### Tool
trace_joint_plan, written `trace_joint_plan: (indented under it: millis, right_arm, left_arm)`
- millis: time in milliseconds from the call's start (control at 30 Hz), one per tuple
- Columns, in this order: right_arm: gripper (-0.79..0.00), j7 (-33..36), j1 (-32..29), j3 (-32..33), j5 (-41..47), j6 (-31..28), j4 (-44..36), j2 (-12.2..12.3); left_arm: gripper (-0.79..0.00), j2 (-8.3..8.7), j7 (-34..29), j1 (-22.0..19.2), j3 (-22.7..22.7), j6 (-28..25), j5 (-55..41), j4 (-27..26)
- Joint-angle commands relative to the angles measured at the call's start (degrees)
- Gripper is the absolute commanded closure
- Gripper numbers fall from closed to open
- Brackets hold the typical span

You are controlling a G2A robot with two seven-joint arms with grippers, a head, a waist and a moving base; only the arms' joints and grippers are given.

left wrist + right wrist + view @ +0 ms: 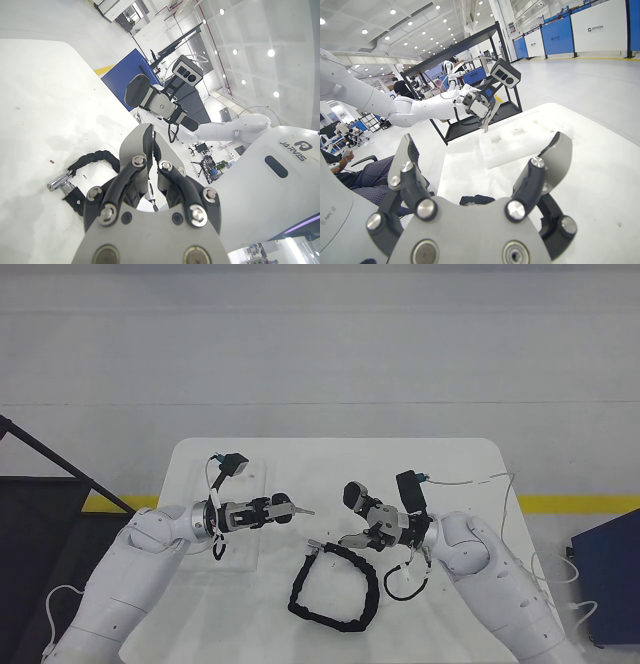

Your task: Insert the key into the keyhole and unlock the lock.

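The lock is a black fabric-sleeved chain loop [335, 592] lying on the white table [440, 464], with a chrome cylinder [315, 547] at its upper left end. The cylinder's end face [56, 183] points away from the chain sleeve. My left gripper [287, 507] is shut on a small metal key [303, 510] whose tip points right, above and left of the cylinder. In the right wrist view the key [485, 125] hangs from the left gripper [483, 117]. My right gripper [352, 518] stands open over the table just right of the cylinder, holding nothing; its fingers [405, 150] are spread wide.
A white foam tray [240, 549] with cut-out pockets lies under my left arm at the table's left side. A black cable loop [405, 584] hangs from the right wrist beside the chain. A seated person's legs [370, 172] are beyond the table edge.
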Motion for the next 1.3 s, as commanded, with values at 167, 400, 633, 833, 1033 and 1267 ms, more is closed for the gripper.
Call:
trace_joint_plan:
  millis: [167,400,633,833,1033,1267]
  right_arm:
    - [-0.785,0.0,0.0,0.0,0.4,0.0,0.0,0.0]
    - [-0.785,0.0,-0.7,0.2,0.8,1.3,0.0,0.1]
    - [-0.785,6.9,1.6,-0.5,10.7,3.4,2.7,0.5]
    - [-0.785,20.0,7.5,-5.3,21.6,7.2,4.9,0.3]
    - [-0.785,27.5,14.9,-10.1,28.3,9.5,8.5,-1.2]
    - [-0.779,28.7,18.5,-12.9,30.0,8.6,12.7,-2.6]
  left_arm:
    - [0.0,0.0,0.0,0.0,0.0,0.0,0.0,0.0]
    - [0.0,0.0,0.0,0.0,0.0,0.0,0.0,0.0]
    - [0.0,0.0,0.0,0.0,0.0,0.0,0.0,0.0]
    - [0.0,0.0,0.0,0.0,0.0,0.0,0.0,0.0]
    - [0.0,0.0,0.0,0.0,0.0,0.0,0.0,0.0]
    - [0.0,0.0,0.0,0.0,0.0,0.0,0.0,0.0]
